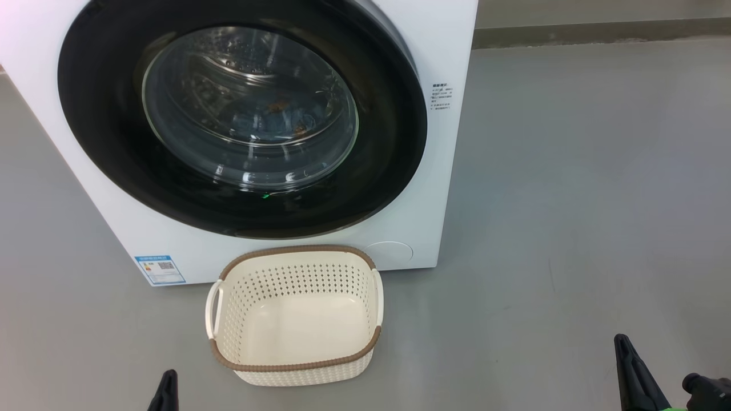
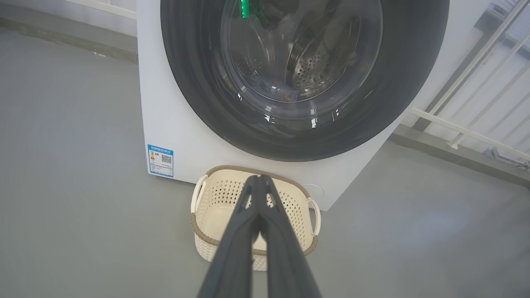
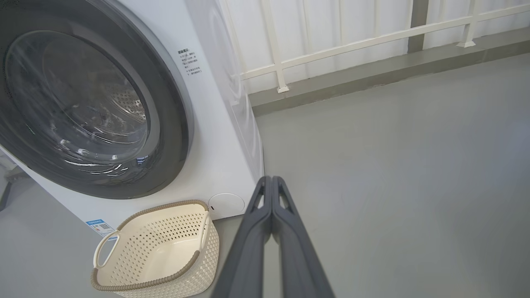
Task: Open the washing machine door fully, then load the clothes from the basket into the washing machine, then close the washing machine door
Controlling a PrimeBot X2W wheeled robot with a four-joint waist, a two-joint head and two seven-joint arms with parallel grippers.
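Cream plastic basket (image 2: 211, 198) ahead of clenched left gripper (image 2: 259, 179): empty, looks light, stiff, grab by handle (image 2: 198, 191). Right gripper (image 3: 271, 179) clenched. Door (image 2: 198, 82) shut.

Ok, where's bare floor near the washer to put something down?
Widest: grey floor right of the white front-loading washing machine and cream perforated plastic basket. A smaller patch lies left of the basket, below the blue label sticker. Crowded: the strip between basket and machine.
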